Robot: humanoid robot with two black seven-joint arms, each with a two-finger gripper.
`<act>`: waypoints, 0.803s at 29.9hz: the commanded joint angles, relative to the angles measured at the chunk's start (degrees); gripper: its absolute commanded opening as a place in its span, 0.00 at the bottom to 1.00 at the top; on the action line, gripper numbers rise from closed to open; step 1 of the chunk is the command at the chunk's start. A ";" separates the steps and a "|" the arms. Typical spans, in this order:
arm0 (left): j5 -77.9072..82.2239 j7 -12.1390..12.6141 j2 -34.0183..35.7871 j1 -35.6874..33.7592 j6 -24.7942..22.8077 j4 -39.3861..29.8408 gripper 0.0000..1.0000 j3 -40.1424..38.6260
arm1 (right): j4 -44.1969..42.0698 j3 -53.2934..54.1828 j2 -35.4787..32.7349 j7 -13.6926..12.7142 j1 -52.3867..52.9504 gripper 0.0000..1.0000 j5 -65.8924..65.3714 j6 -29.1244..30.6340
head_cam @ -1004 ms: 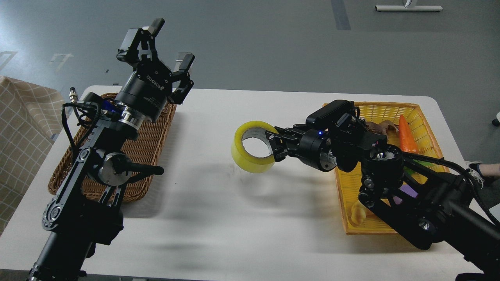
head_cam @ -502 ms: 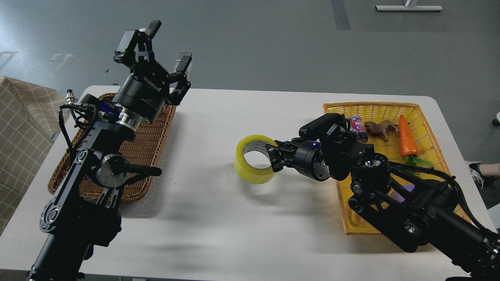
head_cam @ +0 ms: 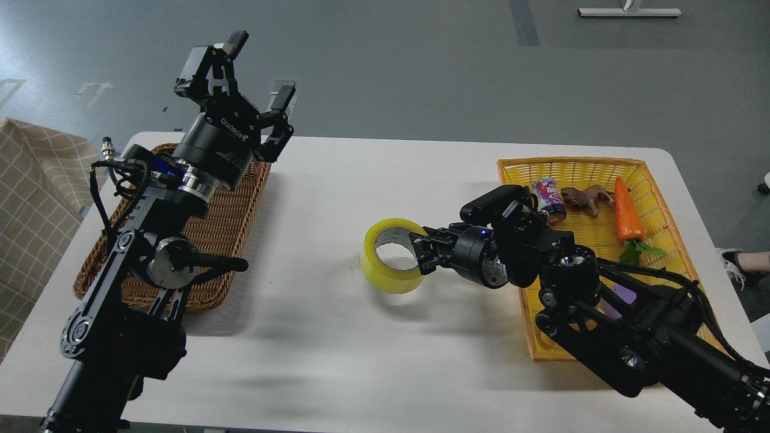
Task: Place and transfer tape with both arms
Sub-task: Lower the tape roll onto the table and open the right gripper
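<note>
The tape (head_cam: 388, 264) is a yellow roll with a grey-white core, near the middle of the white table (head_cam: 337, 337). It sits low, at or just above the tabletop, tilted with its hole facing up and toward me. My right gripper (head_cam: 421, 252) is shut on the roll's right wall, one finger inside the hole and one outside. My left gripper (head_cam: 252, 78) is open and empty, raised above the far end of the brown wicker basket (head_cam: 222, 222), well left of the tape.
A yellow basket (head_cam: 601, 174) at the right holds a toy carrot (head_cam: 625, 210), a small can (head_cam: 547, 195), a brown animal figure (head_cam: 583, 197) and a purple item (head_cam: 619, 297). A checked cloth (head_cam: 30, 198) hangs beyond the table's left edge.
My right gripper has lowered the tape toward the tabletop, still holding it. My right arm dropped, uncovering the can and animal figure. My left gripper has barely moved.
</note>
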 commanded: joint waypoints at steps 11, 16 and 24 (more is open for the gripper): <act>0.03 -0.09 0.80 0.00 -0.38 -0.17 0.99 0.00 | -0.12 -0.62 -0.16 0.07 -0.46 0.25 0.00 0.00; 0.03 -0.09 1.15 0.00 -0.65 -0.26 0.99 0.00 | -0.30 -0.62 -0.43 0.07 -1.07 0.25 0.00 0.00; -0.06 -0.09 1.32 0.00 -0.56 -0.52 0.99 0.00 | -0.30 -0.53 -0.43 -0.11 -1.42 0.55 0.00 0.00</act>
